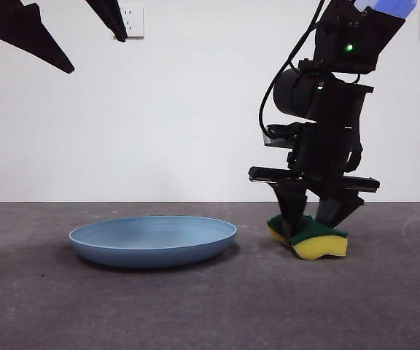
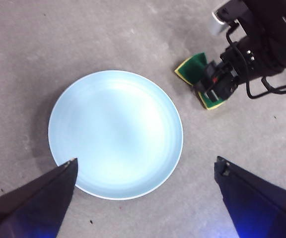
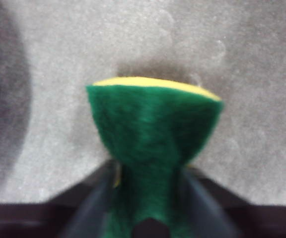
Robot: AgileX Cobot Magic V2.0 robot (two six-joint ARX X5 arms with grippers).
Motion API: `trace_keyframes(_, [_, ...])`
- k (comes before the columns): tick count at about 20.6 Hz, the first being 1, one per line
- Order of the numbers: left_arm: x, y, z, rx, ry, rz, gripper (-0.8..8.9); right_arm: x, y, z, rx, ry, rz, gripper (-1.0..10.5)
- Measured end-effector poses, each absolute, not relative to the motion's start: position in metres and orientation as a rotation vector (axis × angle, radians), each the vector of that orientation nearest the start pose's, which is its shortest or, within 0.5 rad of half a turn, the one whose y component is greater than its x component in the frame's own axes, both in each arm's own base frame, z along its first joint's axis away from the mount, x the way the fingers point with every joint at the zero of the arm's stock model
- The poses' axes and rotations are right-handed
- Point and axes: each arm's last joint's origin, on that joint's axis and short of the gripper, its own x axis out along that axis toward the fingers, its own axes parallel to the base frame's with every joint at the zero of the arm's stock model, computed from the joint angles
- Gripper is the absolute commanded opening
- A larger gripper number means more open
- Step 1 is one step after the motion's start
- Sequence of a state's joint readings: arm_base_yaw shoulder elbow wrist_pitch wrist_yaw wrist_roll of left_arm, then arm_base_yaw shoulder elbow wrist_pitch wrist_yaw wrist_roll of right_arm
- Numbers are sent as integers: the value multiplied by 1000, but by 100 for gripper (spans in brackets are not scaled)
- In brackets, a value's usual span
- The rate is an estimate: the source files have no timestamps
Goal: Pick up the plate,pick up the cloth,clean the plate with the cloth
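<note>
The light-blue plate (image 1: 153,240) lies flat on the grey table, left of centre; the left wrist view shows it whole from above (image 2: 115,133). The cloth is a yellow sponge with a green scouring face (image 1: 313,238), right of the plate. My right gripper (image 1: 313,222) is opening on it, still pinching its middle so the foam bulges, green face up (image 3: 153,131). It is low at the table. The sponge and right arm also show in the left wrist view (image 2: 195,74). My left gripper (image 2: 145,171) hangs open high above the plate, empty.
The grey table (image 1: 210,306) runs to a white wall with two sockets (image 1: 133,20). The left gripper's jaws show as black tips at the top left of the front view (image 1: 31,33).
</note>
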State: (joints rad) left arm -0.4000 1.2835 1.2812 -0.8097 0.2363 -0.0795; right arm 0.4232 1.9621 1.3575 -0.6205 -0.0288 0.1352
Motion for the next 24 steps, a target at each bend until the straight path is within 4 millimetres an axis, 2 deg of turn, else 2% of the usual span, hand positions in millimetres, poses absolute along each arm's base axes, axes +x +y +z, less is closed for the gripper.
trace_keyframes(6, [235,-107,348,-6,826,-569,459,354,161,167,-121,1231,315,630])
trace_keyframes(8, [235,-106,348,13,822,-553,459,352,160,176,-116,1215,317,625])
trace_keyframes(9, [235,-105,347,29,817,-526,457,350,159,185,-111,1193,321,561])
trace_keyframes(10, [236,-104,347,44,813,-501,377,346,157,199,-105,1167,325,348])
trace_keyframes(11, [236,-104,347,65,807,-490,176,340,155,215,-98,1138,330,74])
trace_keyframes(12, [236,-104,347,84,802,-495,-33,333,152,233,-93,1098,339,-2])
trace_keyframes(15, [236,-104,347,123,791,-511,-8,311,141,285,-76,950,368,-9])
trace_keyframes(17, [238,-104,349,135,764,-498,-8,297,135,311,-69,859,376,-10])
trace_keyframes(21, [241,-105,356,128,687,-495,-8,265,122,357,-37,685,398,-10])
trace_keyframes(24, [230,-104,372,120,580,-498,-8,234,114,386,-27,529,400,-10])
